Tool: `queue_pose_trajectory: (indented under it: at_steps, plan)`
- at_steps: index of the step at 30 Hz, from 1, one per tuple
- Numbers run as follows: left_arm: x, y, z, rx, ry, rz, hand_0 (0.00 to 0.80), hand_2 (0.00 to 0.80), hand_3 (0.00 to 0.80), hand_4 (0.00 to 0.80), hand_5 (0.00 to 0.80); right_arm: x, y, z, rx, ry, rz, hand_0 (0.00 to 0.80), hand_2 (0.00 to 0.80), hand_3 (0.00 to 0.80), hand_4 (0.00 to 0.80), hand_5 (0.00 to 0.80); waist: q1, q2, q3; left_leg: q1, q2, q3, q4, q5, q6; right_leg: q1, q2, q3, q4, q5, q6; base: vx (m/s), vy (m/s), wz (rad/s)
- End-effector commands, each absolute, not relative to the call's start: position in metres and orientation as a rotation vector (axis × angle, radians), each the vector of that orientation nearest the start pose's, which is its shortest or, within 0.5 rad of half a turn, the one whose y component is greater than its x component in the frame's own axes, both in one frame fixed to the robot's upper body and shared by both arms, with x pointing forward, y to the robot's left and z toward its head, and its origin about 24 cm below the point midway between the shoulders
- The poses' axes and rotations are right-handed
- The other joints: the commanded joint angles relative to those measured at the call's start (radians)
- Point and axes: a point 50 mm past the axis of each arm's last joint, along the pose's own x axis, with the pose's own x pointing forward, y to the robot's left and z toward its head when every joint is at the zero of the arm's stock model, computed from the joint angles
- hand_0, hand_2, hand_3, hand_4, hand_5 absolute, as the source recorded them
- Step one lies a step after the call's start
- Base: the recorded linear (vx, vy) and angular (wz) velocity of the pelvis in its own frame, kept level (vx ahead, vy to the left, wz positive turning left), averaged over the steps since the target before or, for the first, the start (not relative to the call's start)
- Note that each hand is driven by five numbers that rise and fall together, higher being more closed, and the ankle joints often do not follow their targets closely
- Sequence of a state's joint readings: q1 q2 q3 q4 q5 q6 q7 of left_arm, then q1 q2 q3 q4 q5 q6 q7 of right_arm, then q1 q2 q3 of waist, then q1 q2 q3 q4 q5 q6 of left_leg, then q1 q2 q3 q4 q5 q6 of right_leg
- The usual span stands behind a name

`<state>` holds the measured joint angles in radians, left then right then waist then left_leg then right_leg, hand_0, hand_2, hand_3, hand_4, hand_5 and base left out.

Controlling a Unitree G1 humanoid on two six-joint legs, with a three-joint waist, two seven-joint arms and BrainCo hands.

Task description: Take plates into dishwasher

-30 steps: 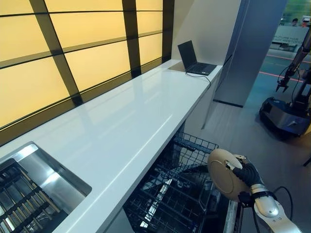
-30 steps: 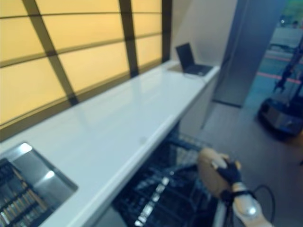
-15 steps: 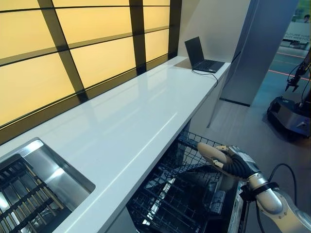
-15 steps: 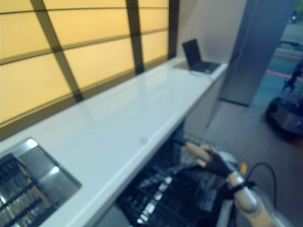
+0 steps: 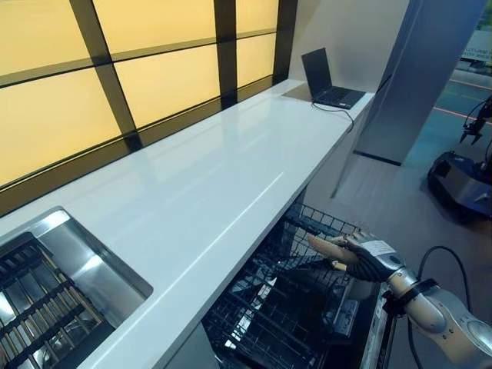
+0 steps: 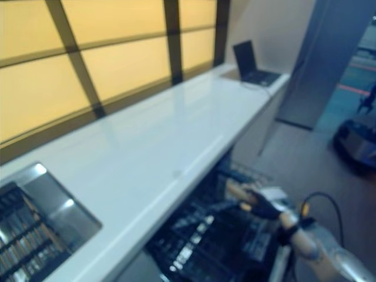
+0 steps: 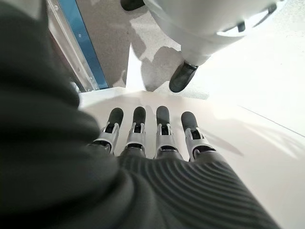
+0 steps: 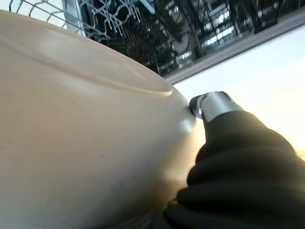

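My right hand [image 5: 370, 260] is shut on a beige plate [image 5: 329, 249], which lies nearly flat over the far end of the pulled-out dishwasher rack [image 5: 284, 307]. In the right wrist view the plate's underside [image 8: 71, 143] fills most of the picture, with the thumb [image 8: 217, 106] pressed on its rim and the wire rack [image 8: 157, 28] behind it. My left hand [image 7: 152, 133] shows only in its own wrist view, fingers straight and holding nothing, above the floor.
A long white counter [image 5: 200, 184] runs above the dishwasher, with a sink [image 5: 54, 284] holding a dish rack at its near left and an open laptop [image 5: 327, 81] at its far end. Another robot [image 5: 465, 165] stands on the floor at the right.
My right hand has turned the plate from upright to nearly flat and carried it forward over the rack's far end. The head camera has shifted a little.
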<state>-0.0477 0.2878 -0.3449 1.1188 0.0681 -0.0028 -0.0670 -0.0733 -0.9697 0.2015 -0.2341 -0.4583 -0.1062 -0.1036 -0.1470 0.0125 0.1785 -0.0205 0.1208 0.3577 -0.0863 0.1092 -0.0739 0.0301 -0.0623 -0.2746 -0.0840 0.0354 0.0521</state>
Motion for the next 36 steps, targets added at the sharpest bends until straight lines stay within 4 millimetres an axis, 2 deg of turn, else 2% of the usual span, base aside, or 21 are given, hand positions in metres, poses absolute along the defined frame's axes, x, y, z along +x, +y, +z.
queue_pose_trajectory:
  at_steps: [1, 14, 36]
  plan:
    - [0.145, 0.246, -0.139, 0.619, 1.089, -0.256, 0.0, 0.0, 0.0, 0.0, 0.0, 0.259, -0.207, 0.169, -1.397, -0.582, 0.176, 0.8, 0.8, 0.8, 0.8, 0.8, 0.04, -0.046, -0.01, 0.021, -0.011, 0.009, -0.001, -0.056, 0.023, -0.043, -0.015, 0.032, 0.089, -0.032, 0.059, -0.007, -0.027, 0.13]
    - [0.152, 0.241, -0.138, 0.655, 1.081, -0.301, 0.0, 0.0, 0.0, 0.0, 0.0, 0.271, -0.203, 0.142, -1.304, -0.516, 0.123, 0.8, 0.8, 0.8, 0.8, 0.8, 0.058, -0.042, -0.001, 0.018, -0.004, -0.001, -0.001, -0.053, 0.018, -0.038, -0.015, 0.018, 0.09, -0.04, 0.056, -0.001, -0.005, 0.01]
    - [0.16, 0.226, -0.139, 0.67, 1.071, -0.352, 0.0, 0.0, 0.0, 0.0, 0.0, 0.284, -0.193, 0.122, -1.182, -0.437, 0.058, 0.8, 0.8, 0.8, 0.8, 0.8, 0.066, -0.024, -0.002, 0.022, -0.002, -0.009, -0.001, -0.052, 0.011, -0.034, -0.021, 0.004, 0.089, -0.045, 0.05, 0.0, 0.0, 0.0]
